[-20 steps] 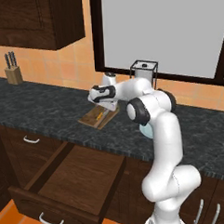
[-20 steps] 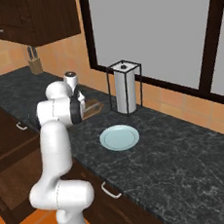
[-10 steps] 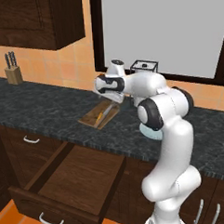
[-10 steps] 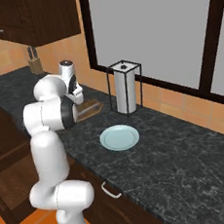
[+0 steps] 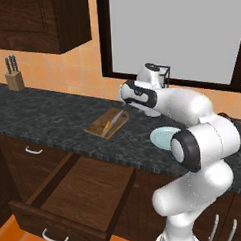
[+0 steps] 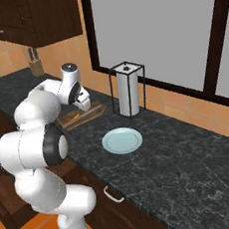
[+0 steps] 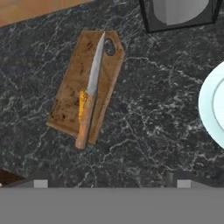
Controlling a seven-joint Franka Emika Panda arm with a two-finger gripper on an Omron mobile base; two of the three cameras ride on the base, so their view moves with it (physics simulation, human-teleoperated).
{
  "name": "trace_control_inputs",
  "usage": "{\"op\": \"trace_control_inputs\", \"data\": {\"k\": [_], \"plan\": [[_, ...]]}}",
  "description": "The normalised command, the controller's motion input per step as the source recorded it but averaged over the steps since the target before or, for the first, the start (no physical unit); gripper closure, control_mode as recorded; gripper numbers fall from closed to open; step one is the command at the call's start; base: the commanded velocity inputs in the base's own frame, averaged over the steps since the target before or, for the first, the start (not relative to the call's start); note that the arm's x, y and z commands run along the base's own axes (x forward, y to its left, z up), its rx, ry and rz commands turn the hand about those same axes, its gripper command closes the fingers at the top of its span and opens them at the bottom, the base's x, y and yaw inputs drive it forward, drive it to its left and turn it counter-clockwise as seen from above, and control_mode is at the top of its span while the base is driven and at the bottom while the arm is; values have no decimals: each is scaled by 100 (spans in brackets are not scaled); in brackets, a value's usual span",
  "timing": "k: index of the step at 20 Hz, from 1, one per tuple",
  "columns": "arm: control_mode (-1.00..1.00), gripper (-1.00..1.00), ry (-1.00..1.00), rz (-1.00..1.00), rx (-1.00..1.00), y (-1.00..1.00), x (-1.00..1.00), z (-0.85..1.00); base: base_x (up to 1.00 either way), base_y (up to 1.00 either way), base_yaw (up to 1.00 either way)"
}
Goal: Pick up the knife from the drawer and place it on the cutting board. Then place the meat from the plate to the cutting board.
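Note:
The cutting board (image 7: 70,94) lies on the dark counter, with the tan-handled knife (image 7: 89,94) lengthwise on it, blade toward the hole. A thin orange-brown strip, the meat (image 7: 82,104), rests on the board against the knife's handle. My gripper (image 7: 111,183) hovers open above the counter, just off the board's handle end, with nothing between its fingers. The pale plate (image 6: 122,140) lies bare to the right of the board (image 6: 81,115). Below the counter the wide drawer (image 5: 79,195) stands pulled out. In the left base view the hand (image 5: 133,94) hangs to the right of the board (image 5: 106,123).
A wire-framed paper towel holder (image 6: 128,89) stands behind the plate near the window. A knife block (image 5: 13,78) with dark-handled knives sits far left against the tiled wall. My own white arm (image 5: 193,123) covers part of the plate (image 5: 161,138).
The hand has risen from low over the cutting board and drawn back toward the plate side. Knife and meat stay on the board.

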Motion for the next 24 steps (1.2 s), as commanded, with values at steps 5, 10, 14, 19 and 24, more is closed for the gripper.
{"op": "trace_control_inputs", "data": {"k": [5,10,14,19,24], "plan": [[-100,-100,-8,9,0,-74,-100,14,0,0,0],[-100,-100,-2,5,0,-65,-100,-2,0,0,0],[-100,-100,0,3,0,-53,-98,-32,0,0,0],[-100,-100,4,0,0,-31,-53,-55,0,0,0],[-100,-100,9,-1,0,-21,-37,-10,0,0,0]]}}
